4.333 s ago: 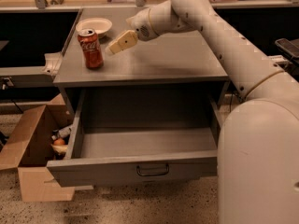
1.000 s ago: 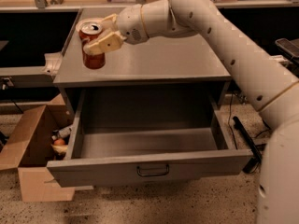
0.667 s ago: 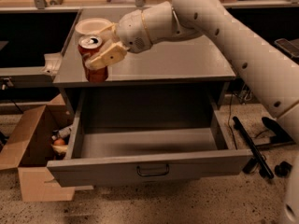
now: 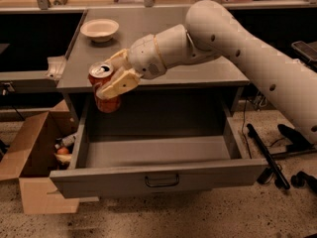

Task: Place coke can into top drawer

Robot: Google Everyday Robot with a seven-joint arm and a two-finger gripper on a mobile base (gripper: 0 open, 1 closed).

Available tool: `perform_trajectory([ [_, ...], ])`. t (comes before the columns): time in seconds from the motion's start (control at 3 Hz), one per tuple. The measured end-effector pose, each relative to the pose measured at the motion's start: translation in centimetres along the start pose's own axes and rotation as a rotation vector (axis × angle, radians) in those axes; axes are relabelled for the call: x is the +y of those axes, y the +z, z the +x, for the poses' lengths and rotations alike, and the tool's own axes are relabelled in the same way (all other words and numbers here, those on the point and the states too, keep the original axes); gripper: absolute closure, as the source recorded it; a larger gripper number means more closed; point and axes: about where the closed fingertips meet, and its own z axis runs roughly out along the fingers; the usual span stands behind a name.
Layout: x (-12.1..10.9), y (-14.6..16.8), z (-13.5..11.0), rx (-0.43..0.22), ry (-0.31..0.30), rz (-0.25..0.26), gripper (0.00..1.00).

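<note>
The red coke can (image 4: 105,87) with a silver top is held upright in my gripper (image 4: 115,79), whose cream fingers (image 4: 119,85) are shut around it. The can hangs in the air just past the cabinet top's front left edge, above the back left part of the open top drawer (image 4: 158,178). The grey drawer is pulled out wide, its inside is bare, and its small dark bar handle (image 4: 162,181) sits at the centre of the front panel. My white arm reaches in from the right.
A white bowl (image 4: 100,29) stands at the back left of the grey cabinet top (image 4: 198,58). An open brown cardboard box (image 4: 34,157) with items inside sits on the floor to the left of the drawer. Dark tools (image 4: 267,157) lie on the floor to the right.
My gripper closed on the coke can, lifted it off the cabinet top and carried it forward, out over the open drawer's left side.
</note>
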Motion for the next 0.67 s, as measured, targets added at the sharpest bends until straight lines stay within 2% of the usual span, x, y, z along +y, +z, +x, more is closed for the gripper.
perform_trajectory([
  [0.33,0.4,0.6,1.4,0.005,0.014,-0.006,1.00],
  [0.67,1.6,1.5,4.6,0.028,0.052,-0.020,1.00],
])
